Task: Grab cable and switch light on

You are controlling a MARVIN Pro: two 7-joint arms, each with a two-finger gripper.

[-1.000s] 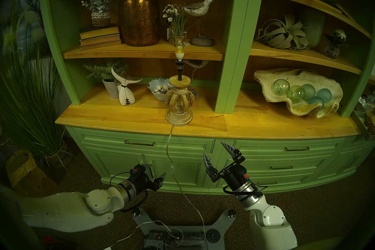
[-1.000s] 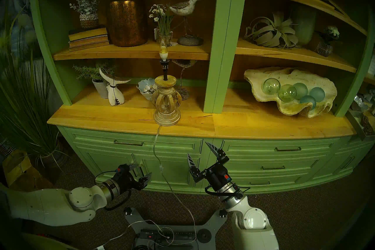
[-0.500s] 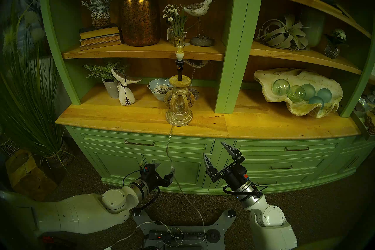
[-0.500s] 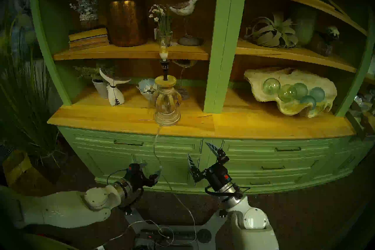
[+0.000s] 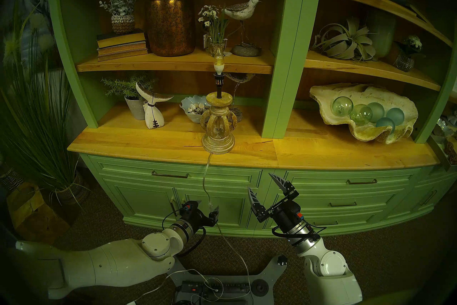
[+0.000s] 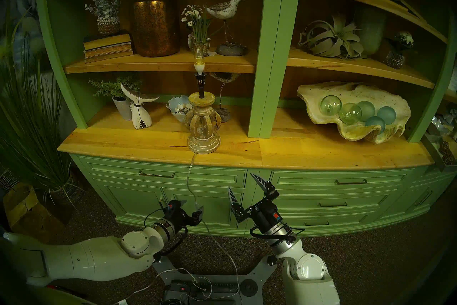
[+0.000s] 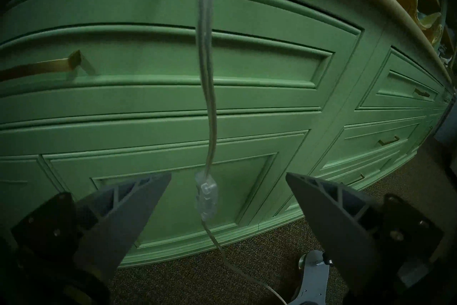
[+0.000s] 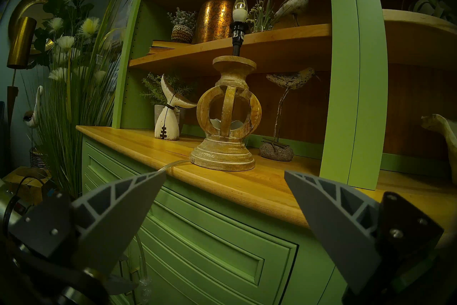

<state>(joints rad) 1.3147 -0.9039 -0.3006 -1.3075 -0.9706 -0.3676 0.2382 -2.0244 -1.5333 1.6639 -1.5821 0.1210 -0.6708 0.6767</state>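
Note:
The light stands at the wooden counter's front edge, a candle-shaped bulb (image 5: 218,59) on a black stem over a beige openwork base (image 5: 218,133); it also shows in the right wrist view (image 8: 226,109). The bulb looks unlit. The clear cable (image 5: 204,178) hangs from the base down the cabinet front to the floor. Its clear switch block (image 7: 206,194) hangs between the fingers of my open left gripper (image 7: 228,174), with a gap on each side. In the head views the left gripper (image 5: 206,206) is level with the switch (image 6: 196,204). My right gripper (image 5: 259,182) is open and empty, to the cable's right.
The green cabinet front (image 5: 230,198) with drawer handles is just behind both grippers. A black power strip (image 5: 215,287) lies on the robot base, where the cable coils. A tall grass plant (image 5: 49,123) stands left. A shell bowl (image 5: 395,99) of green glass balls sits right.
My left arm has moved right and forward, bringing its open fingers from left of the cable to either side of the switch block. The right arm has not moved.

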